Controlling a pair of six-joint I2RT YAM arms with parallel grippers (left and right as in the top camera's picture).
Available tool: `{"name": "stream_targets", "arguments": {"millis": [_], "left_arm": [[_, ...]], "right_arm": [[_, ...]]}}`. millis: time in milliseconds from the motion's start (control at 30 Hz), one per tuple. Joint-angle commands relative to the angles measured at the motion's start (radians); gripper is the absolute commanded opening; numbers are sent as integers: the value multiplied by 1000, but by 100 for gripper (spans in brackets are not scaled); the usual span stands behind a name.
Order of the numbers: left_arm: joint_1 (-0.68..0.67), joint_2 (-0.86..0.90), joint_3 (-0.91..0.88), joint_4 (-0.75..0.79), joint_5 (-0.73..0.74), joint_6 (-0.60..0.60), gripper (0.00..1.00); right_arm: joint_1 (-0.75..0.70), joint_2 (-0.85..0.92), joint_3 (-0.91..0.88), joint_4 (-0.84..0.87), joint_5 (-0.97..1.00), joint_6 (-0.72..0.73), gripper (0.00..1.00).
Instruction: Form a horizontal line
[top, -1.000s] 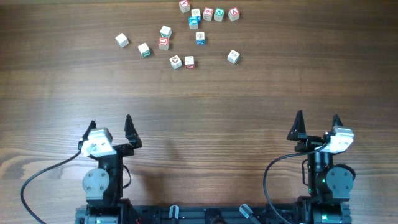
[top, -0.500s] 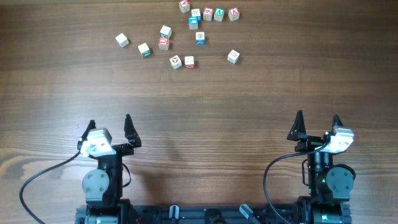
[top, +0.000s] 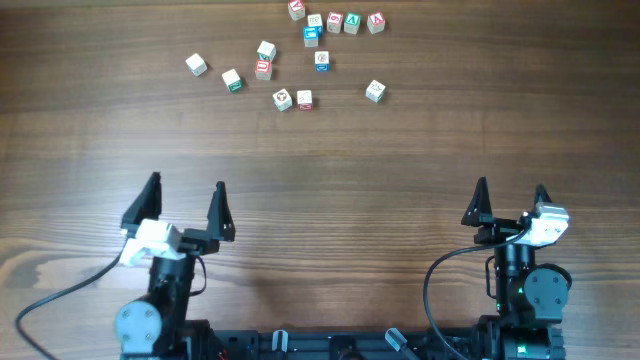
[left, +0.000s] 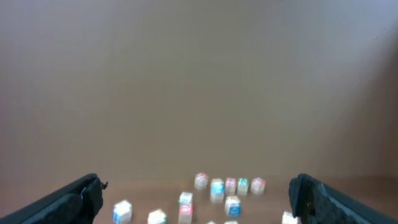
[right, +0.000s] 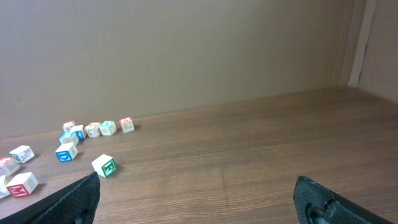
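– While both arms sit at the near edge of the table (top: 400, 150), is either one actually holding anything?

– Nope. Going from the left: the left gripper (top: 186, 181) is spread wide with nothing between its fingers, over bare wood and well apart from the cubes. On the far side there's one loose cube (top: 196, 64) furthest left, then a messy scatter of others toward the middle, none of them lined up.

– Ok, and where's the horizontal line?

– Right at the far edge, a bit right of centre. The horizontal line (top: 344, 21) is a few tiny letter cubes side by side, red and green marks on top. Can't tell from overhead whether they all touch. A blue cube (top: 312, 36) sits just in front of its left end. Further right and nearer the arms, a green-marked cube (top: 375, 91) sits on its own. Then the right gripper (top: 510, 184), also splayed wide and empty, well away from everything.
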Motion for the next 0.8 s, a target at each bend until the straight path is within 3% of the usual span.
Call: {"name": "stream_targets", "arguments": {"millis": [0,367,433,467,567,767], "left_arm": [[-5,126,194,-29,43,23,100],[-5,819,836,-153,105,21,100],[-7,943,975,-243,105,18,100],[-16,1070,1131,-374,105,18,100],[-27,1265,1376,-584,104,19,100],[-33,1591,1727,-815,104,18,100]], "right_arm": [[-5,-13,-1,4,10,-19,100],[-5,-13,-1,4,10,-19,100],[-5,-13,-1,4,10,-19,100],[-5,-13,-1,4,10,-19,100],[-5,-13,-1,4,10,-19,100],[-5,-13,-1,4,10,-19,100]]}}
